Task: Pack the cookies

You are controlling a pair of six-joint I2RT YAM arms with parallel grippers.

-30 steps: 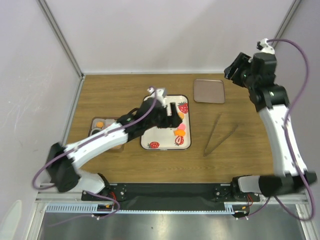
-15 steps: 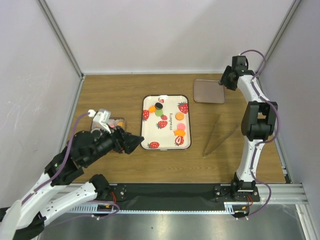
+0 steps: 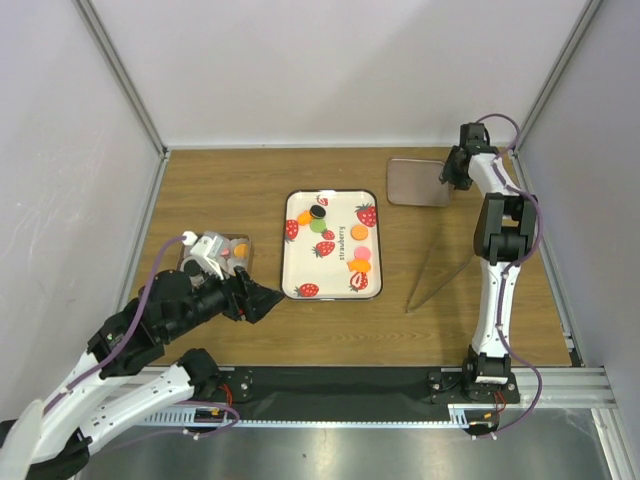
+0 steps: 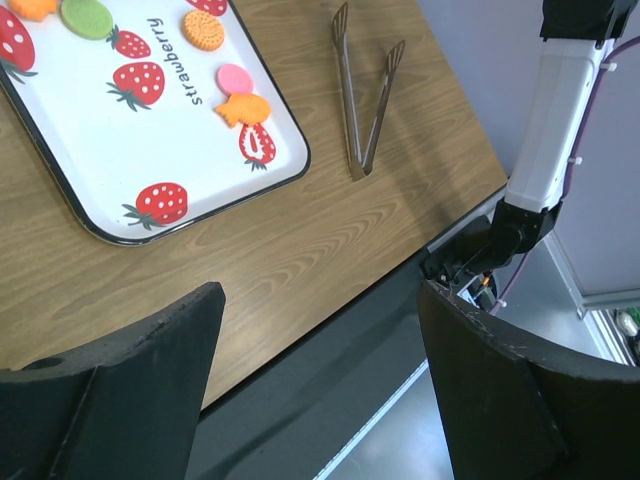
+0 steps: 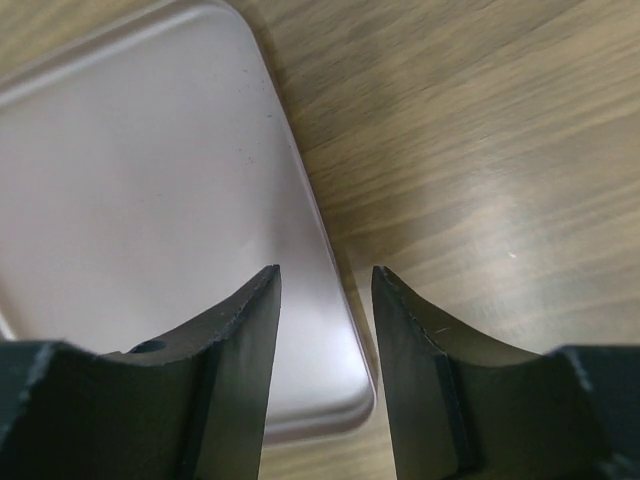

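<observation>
Cookies point(image 3: 358, 232): several lay unpacked on tray point(image 3: 325, 275), a few packed in box point(image 3: 247, 241) left of it; left fingers point(image 4: 120, 370) gaped empty, right fingers point(image 5: 230, 340) slightly parted, empty, above lid point(image 3: 415, 183).

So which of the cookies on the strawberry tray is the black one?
The black cookie lies nearest the far edge of the tray, on its left side, just beyond the green cookie. The other cookies there are orange, pink or green.

I work at a brown wood-grain table point(image 3: 200, 190), closed in by plain pale walls point(image 3: 350, 70) behind and at both sides, with grey metal posts point(image 3: 120, 75) in the far corners; the light is soft and even
</observation>
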